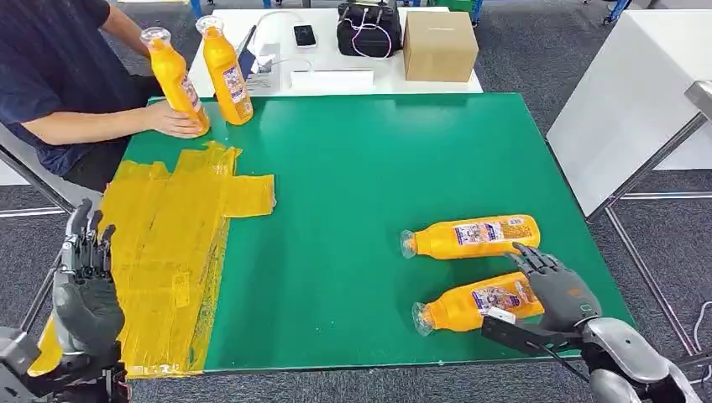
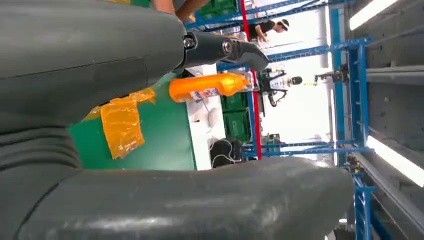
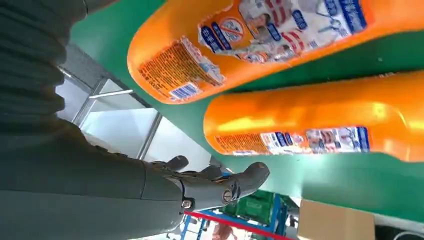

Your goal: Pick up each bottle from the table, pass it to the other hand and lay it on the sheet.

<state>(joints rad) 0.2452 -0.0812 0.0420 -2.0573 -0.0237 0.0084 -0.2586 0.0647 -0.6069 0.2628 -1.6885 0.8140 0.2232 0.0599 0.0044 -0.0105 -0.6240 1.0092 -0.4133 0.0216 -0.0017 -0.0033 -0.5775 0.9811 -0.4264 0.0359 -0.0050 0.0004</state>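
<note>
From the head view, my right hand (image 1: 558, 290) sits over the base end of the nearer bottle (image 1: 474, 304), fingers spread and not closed on it; the farther bottle (image 1: 470, 237) lies just beyond, also on its side on the green table (image 1: 378, 168). I judge the risk is here: the 2 bottles lie close, and if my fingers come down off-centre they could nudge the nearer one into a roll, or knock the farther one. My left hand (image 1: 84, 285) waits upright and empty, fingers apart, beside the yellow sheet (image 1: 168, 243). A person's hand (image 1: 172, 120) holds 1 of 2 upright bottles (image 1: 227, 74) at the far edge. In the left wrist view, my own thumb and cover block most of the frame; I see a corner of the sheet and 1 upright bottle past them. In the right wrist view, both lying bottles loom near, my fingers (image 3: 225, 185) curl loosely below them, touching neither, though whether my palm touches I cannot tell.
</note>
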